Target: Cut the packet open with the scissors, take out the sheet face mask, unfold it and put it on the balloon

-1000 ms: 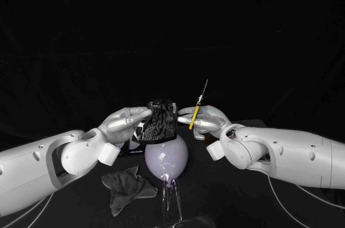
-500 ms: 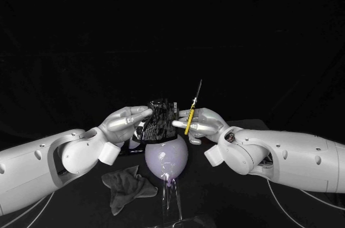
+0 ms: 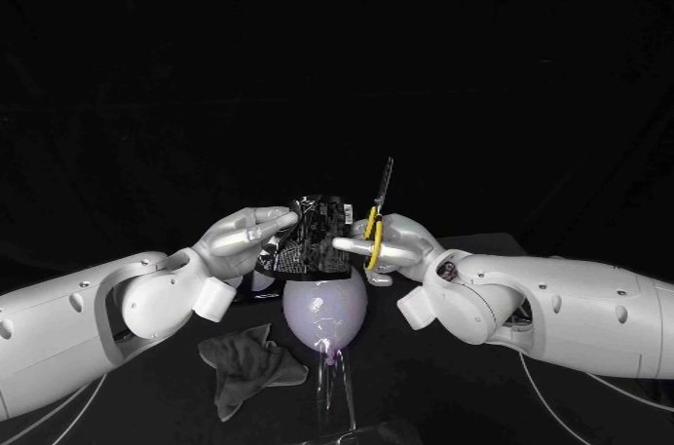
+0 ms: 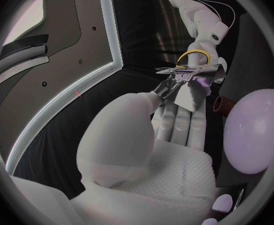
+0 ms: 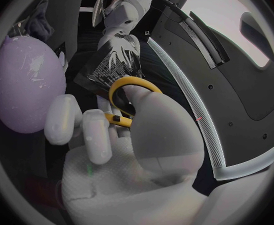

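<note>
My left hand [image 3: 250,239] holds a dark printed packet [image 3: 312,235] upright above the pale lilac balloon [image 3: 324,307]. My right hand [image 3: 391,246] grips yellow-handled scissors [image 3: 378,213], blades pointing up, right beside the packet's edge. In the left wrist view the packet [image 4: 188,86] sits at my fingertips [image 4: 177,119], with the yellow scissor loop [image 4: 192,58] just behind it and the balloon [image 4: 257,130] to one side. In the right wrist view my thumb passes through the yellow handle [image 5: 126,97], the packet [image 5: 115,65] lies just beyond, and the balloon [image 5: 24,82] is alongside.
A crumpled dark grey cloth [image 3: 248,364] lies on the black table in front of my left arm. The balloon stands on a clear stem [image 3: 337,391] near the table's front edge.
My right hand has carried the scissors leftward until they reach the packet's right edge. The left hand and packet have stayed where they were.
</note>
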{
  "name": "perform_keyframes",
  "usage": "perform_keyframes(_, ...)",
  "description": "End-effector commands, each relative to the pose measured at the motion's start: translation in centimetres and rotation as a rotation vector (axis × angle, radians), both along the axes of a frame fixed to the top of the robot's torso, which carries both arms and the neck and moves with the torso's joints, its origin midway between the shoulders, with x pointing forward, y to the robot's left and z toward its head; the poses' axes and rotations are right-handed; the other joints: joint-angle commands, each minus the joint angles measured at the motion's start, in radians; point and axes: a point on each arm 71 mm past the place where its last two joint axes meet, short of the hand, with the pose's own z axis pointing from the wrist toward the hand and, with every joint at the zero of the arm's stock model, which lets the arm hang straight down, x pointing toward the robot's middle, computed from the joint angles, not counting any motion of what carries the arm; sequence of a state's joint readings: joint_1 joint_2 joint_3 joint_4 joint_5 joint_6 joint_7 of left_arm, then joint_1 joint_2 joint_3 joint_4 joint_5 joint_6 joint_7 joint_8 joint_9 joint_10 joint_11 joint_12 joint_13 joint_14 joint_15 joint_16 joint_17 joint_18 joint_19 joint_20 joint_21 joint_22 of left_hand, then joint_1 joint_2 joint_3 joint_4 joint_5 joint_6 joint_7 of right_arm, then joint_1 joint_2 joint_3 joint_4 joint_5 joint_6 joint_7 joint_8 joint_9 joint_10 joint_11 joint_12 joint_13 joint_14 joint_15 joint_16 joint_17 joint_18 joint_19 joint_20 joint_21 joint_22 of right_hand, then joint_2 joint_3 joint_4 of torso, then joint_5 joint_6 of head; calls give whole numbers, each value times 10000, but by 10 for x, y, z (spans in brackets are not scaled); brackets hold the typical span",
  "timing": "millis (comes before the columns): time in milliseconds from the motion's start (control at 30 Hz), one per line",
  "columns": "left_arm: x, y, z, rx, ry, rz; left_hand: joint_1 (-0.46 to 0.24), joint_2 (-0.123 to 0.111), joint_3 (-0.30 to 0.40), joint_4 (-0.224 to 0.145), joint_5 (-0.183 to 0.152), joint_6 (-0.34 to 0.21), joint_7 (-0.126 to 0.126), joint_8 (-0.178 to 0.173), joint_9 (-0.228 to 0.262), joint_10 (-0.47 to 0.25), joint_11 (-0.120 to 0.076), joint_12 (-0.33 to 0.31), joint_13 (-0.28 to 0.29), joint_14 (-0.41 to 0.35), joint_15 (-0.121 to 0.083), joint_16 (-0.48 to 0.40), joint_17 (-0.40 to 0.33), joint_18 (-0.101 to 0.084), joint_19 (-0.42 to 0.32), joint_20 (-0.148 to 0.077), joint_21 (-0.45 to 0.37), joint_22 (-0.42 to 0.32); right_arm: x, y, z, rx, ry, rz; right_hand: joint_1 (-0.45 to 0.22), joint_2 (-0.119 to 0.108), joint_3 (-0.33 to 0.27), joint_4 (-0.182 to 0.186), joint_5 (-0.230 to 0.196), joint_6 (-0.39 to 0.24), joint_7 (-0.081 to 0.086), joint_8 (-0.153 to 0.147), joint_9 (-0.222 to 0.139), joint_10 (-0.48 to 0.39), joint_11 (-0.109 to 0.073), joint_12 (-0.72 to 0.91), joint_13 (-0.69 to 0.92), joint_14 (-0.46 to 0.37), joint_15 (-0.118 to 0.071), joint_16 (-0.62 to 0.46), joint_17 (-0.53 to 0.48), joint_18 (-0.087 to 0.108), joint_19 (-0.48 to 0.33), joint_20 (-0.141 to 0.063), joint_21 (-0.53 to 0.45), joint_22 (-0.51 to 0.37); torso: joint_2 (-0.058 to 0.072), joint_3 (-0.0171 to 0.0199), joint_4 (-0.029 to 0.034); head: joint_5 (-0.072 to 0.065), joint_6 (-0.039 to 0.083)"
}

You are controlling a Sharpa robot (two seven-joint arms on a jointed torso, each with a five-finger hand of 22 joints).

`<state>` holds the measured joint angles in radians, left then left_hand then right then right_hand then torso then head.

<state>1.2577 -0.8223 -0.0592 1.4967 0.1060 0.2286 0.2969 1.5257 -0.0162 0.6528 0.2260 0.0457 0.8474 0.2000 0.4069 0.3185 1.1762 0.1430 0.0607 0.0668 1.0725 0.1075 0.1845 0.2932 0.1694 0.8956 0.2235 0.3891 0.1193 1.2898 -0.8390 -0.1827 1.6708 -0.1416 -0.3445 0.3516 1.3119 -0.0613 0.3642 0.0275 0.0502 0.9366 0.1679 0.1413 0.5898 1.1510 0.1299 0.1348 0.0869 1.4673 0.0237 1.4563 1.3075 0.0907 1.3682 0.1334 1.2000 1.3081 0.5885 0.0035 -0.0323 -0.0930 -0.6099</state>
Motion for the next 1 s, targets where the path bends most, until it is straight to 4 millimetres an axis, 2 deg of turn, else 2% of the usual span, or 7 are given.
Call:
perform_keyframes(33,0,-3,1,12,-125,15,-105,39,104,-79,36,-62,26,605,1284,59,12,50,13,61,-2,-36,17,152,64,-10,-36,-9,-3,6,2,295,88,304,178,208,282,-41,-36,409,-202,152,-7,1029,-555,148,33,478,-224,-65,5,-31,26,-186,91,434,-5,3,-3,-13,-18)
perform_keyframes(200,0,-5,1,58,-134,24,-108,34,107,-83,35,-70,21,616,1294,55,12,47,12,59,-1,-40,17,150,66,-10,-42,-14,-3,5,2,274,39,88,614,456,849,-371,-13,1106,-581,540,178,2049,-931,391,146,473,-546,-156,-178,-64,117,-505,209,510,-6,4,-9,-5,-18)
perform_keyframes(533,-1,-4,0,201,-55,78,-175,-42,211,-124,37,-337,118,655,1358,-192,102,-5,-27,-129,82,-205,-13,124,-30,27,-197,-122,0,-2,2,-12,-99,-654,464,382,1356,-559,-13,1159,-661,736,433,2534,-1044,319,198,482,-673,-231,-334,-106,212,-673,328,594,1,7,-4,10,23)
perform_keyframes(700,0,-2,-1,347,3,277,-1371,-905,-597,680,117,-1430,630,130,1116,-1372,584,-22,-57,-902,492,-669,-162,30,-640,365,-750,-427,0,-6,2,-117,-148,-850,397,348,1481,-601,-12,1155,-671,773,491,2603,-1056,284,213,488,-688,-237,-349,-110,223,-692,336,603,-6,6,-6,55,77)
perform_keyframes(767,1,-1,-1,402,16,377,-1932,-1036,-944,691,26,-1663,701,-10,1033,-1622,656,4,-49,-1063,591,-759,-191,27,-763,444,-874,-491,0,-7,2,-151,-163,-919,397,348,1481,-601,-12,1155,-671,773,491,2603,-1056,284,213,488,-688,-237,-349,-110,223,-692,336,603,-9,6,-6,63,89)
perform_keyframes(800,1,0,-1,415,19,403,-3283,-1276,-1756,501,65,-2120,791,-240,891,-2146,797,224,-45,-1405,704,-945,-252,7,-1062,582,-1137,-564,0,-8,2,-159,-167,-937,346,324,1564,-629,-13,1152,-676,797,529,2643,-1062,259,224,487,-695,-247,-373,-111,227,-702,337,606,-8,6,-4,68,96)
perform_keyframes(1000,4,5,-3,596,3,614,-4961,-1228,-2983,688,33,-2492,887,-284,742,-2553,886,86,-20,-1837,841,-1154,-320,-84,-1593,668,-1620,-560,1,-12,2,-213,-216,-1129,310,299,1625,-657,-13,1151,-682,816,559,2673,-1069,241,234,485,-701,-259,-400,-109,221,-708,321,599,-2,3,-3,70,115)
